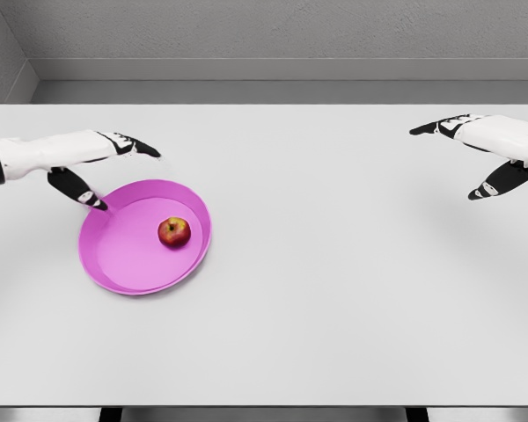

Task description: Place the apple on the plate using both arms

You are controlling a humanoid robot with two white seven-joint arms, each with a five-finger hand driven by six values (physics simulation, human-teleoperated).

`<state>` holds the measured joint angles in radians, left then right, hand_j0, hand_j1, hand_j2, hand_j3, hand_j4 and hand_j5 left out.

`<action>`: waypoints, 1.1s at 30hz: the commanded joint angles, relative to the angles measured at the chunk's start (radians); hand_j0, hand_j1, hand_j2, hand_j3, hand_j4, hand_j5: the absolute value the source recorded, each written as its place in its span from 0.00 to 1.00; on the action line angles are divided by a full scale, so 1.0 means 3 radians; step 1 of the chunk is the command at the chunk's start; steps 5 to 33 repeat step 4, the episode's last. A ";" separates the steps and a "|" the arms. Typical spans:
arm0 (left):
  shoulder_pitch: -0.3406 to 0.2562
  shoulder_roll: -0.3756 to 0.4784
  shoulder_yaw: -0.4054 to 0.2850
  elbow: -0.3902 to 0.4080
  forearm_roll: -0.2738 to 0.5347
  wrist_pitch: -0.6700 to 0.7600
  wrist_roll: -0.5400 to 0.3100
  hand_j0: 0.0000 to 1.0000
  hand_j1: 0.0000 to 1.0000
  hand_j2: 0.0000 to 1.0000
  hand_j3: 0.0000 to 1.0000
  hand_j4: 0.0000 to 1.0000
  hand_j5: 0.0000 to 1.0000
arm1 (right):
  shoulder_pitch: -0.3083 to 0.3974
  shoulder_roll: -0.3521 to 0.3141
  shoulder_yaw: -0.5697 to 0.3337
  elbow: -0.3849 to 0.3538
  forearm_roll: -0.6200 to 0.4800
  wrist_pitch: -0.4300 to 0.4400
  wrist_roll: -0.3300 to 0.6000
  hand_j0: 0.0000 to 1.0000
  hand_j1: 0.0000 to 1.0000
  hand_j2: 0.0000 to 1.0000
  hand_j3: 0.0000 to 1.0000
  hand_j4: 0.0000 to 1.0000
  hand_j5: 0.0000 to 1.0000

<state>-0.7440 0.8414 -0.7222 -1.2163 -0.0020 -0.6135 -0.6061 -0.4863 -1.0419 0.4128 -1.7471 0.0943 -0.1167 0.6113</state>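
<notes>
One apple (174,232) sits inside the pink plate (114,264), right of its middle.

From the head view, the round, glossy, shallow-rimmed plate lies on a matte white table (334,308). The left hand (92,167) hovers at the plate's upper-left rim, fingers spread, its thumb perhaps touching the rim. The right hand (488,154), well apart from the plate, is likewise spread and empty.

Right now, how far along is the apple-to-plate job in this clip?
Placement looks done: the apple lies on the pink plate. Nothing is in hand; the left hand near the plate's rim and the right hand are open. Nothing visible is left.
</notes>
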 commanded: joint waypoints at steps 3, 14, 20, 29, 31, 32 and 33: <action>0.0005 -0.0003 0.0152 0.0230 0.0083 0.0009 0.0006 1.00 1.00 1.00 1.00 1.00 1.00 | 0.0000 -0.0004 -0.0001 0.0000 -0.0007 0.0005 -0.0001 1.00 1.00 1.00 1.00 1.00 1.00; 0.0010 -0.0003 0.0152 0.0230 0.0073 0.0009 0.0006 1.00 1.00 1.00 1.00 1.00 1.00 | 0.0000 -0.0004 -0.0001 0.0000 -0.0007 0.0005 -0.0001 1.00 1.00 1.00 1.00 1.00 1.00; 0.0010 -0.0003 0.0152 0.0230 0.0073 0.0009 0.0006 1.00 1.00 1.00 1.00 1.00 1.00 | 0.0000 -0.0004 -0.0001 0.0000 -0.0007 0.0005 -0.0001 1.00 1.00 1.00 1.00 1.00 1.00; 0.0010 -0.0003 0.0152 0.0230 0.0073 0.0009 0.0006 1.00 1.00 1.00 1.00 1.00 1.00 | 0.0000 -0.0004 -0.0001 0.0000 -0.0007 0.0005 -0.0001 1.00 1.00 1.00 1.00 1.00 1.00; 0.0010 -0.0003 0.0152 0.0230 0.0073 0.0009 0.0006 1.00 1.00 1.00 1.00 1.00 1.00 | 0.0000 -0.0004 -0.0001 0.0000 -0.0007 0.0005 -0.0001 1.00 1.00 1.00 1.00 1.00 1.00; 0.0010 -0.0003 0.0152 0.0230 0.0073 0.0009 0.0006 1.00 1.00 1.00 1.00 1.00 1.00 | 0.0000 -0.0004 -0.0001 0.0000 -0.0007 0.0005 -0.0001 1.00 1.00 1.00 1.00 1.00 1.00; 0.0010 -0.0003 0.0152 0.0230 0.0073 0.0009 0.0006 1.00 1.00 1.00 1.00 1.00 1.00 | 0.0000 -0.0004 -0.0001 0.0000 -0.0007 0.0005 -0.0001 1.00 1.00 1.00 1.00 1.00 1.00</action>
